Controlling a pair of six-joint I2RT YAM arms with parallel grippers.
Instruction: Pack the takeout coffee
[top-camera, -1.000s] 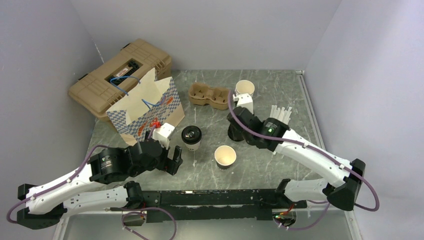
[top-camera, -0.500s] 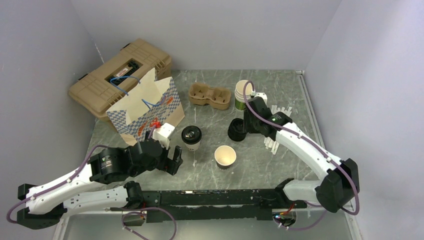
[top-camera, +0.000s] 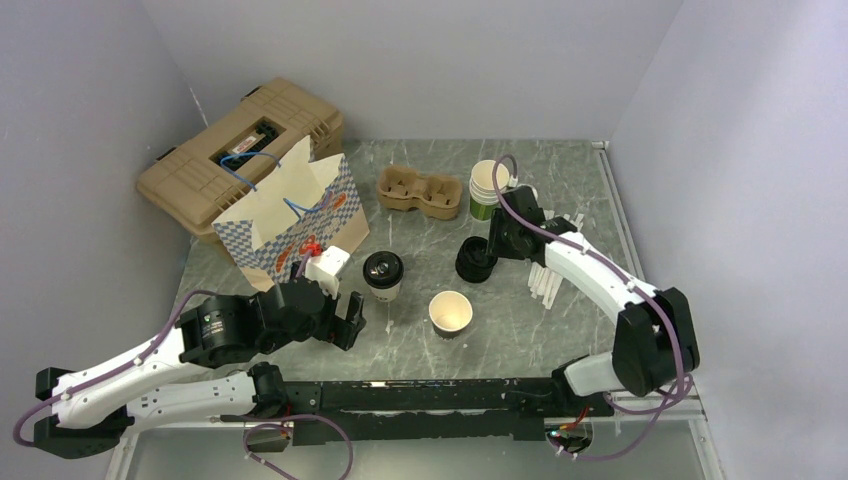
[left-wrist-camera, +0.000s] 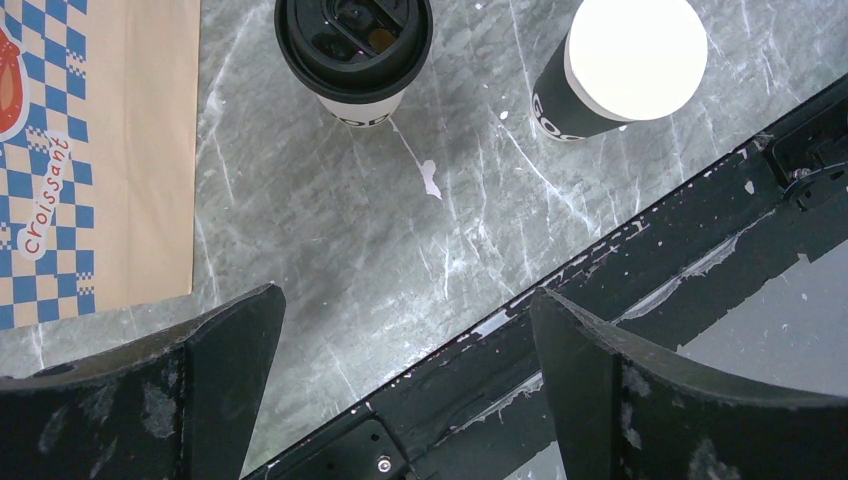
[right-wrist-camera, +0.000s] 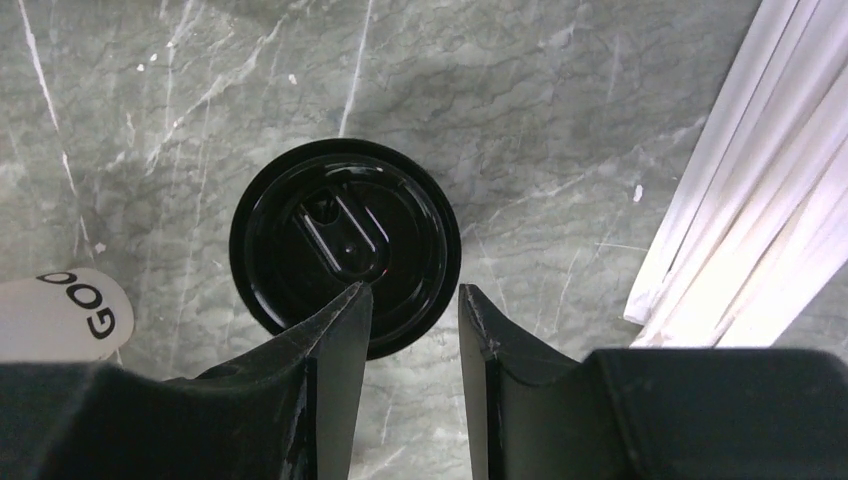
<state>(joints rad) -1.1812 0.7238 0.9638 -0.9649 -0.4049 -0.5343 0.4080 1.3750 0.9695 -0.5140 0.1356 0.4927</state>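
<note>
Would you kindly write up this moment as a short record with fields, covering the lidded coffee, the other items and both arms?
lidded coffee: upright on the table, beside the paper bag, not held
open cup: upright, no lid, to the coffee's right
left fingers: wide apart, nothing between them, coffee just ahead
right fingers: narrowly apart over the near rim of the black lids; contact cannot be told
far side: cup carrier, stacked cups
straws: lying right of the lids
</note>
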